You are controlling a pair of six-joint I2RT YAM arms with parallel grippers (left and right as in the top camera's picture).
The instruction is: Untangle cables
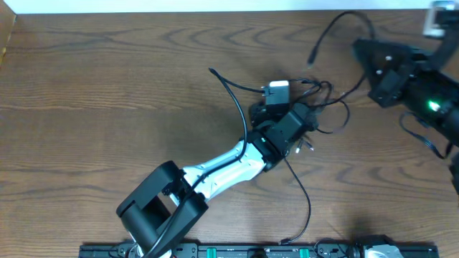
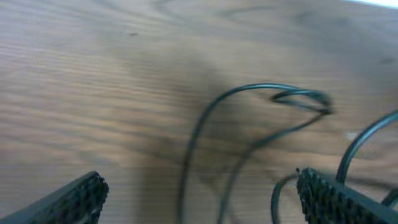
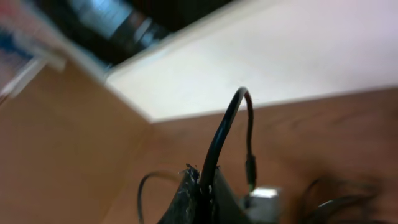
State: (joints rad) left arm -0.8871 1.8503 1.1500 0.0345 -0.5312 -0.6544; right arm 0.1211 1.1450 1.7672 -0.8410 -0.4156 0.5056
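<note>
Wood-grain counter (image 1: 107,86). Left end effector (image 2: 199,183): spread wide, gripping nothing, low over the cables (image 1: 326,100), which lie knotted near centre. Right end effector (image 3: 200,183): clamped on one black cable (image 3: 225,127) at the far right, well apart from the knot. Judgement: left should pin a loop beside the knot. Right then draws away slowly, stopping if the knot tightens.
</note>
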